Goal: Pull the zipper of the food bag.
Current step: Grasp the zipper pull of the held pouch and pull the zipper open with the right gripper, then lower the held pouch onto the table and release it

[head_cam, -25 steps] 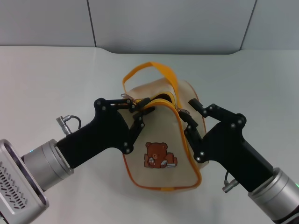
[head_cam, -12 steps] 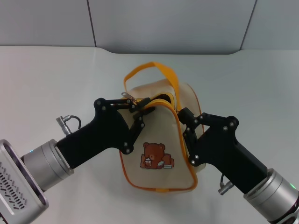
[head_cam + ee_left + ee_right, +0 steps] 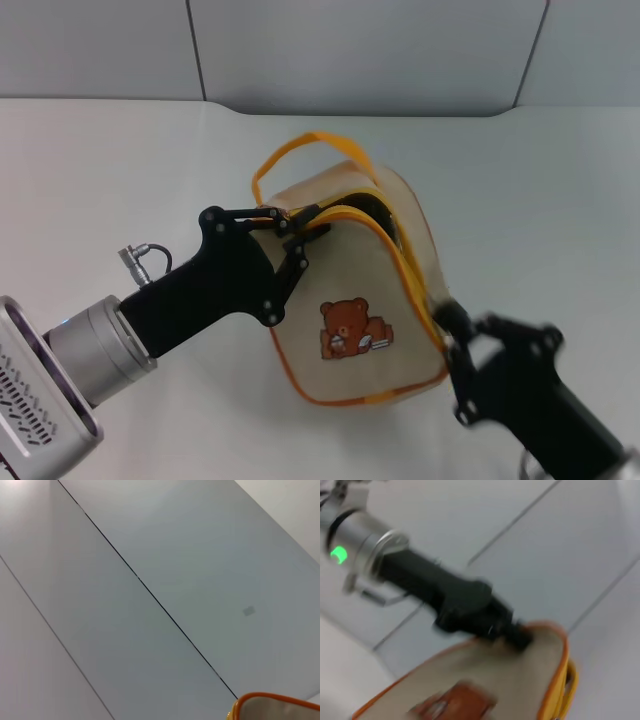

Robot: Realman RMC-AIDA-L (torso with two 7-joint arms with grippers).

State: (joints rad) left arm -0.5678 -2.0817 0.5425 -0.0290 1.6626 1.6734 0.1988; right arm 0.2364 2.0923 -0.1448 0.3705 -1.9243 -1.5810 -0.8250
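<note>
The beige food bag (image 3: 350,290) with a brown bear print (image 3: 352,333) stands mid-table, its strap loop (image 3: 300,148) at the back. The yellow-orange zipper (image 3: 405,262) curves over the top and down the right edge, with a dark gap open along it. My left gripper (image 3: 295,224) is shut on the bag's top edge at the zipper's left end. My right gripper (image 3: 445,318), blurred, is closed on the zipper low on the bag's right edge; the pull tab is hidden there. The right wrist view shows the bag (image 3: 510,675) and my left arm (image 3: 465,600).
The white table (image 3: 100,170) runs back to a grey panelled wall (image 3: 360,50). The left wrist view shows that wall (image 3: 150,580) and one piped corner of the bag (image 3: 275,707).
My right gripper has slid down the bag's right edge toward me, and the zipper gap has lengthened. The bag has tilted and shifted a little right. The left gripper has stayed on the top edge.
</note>
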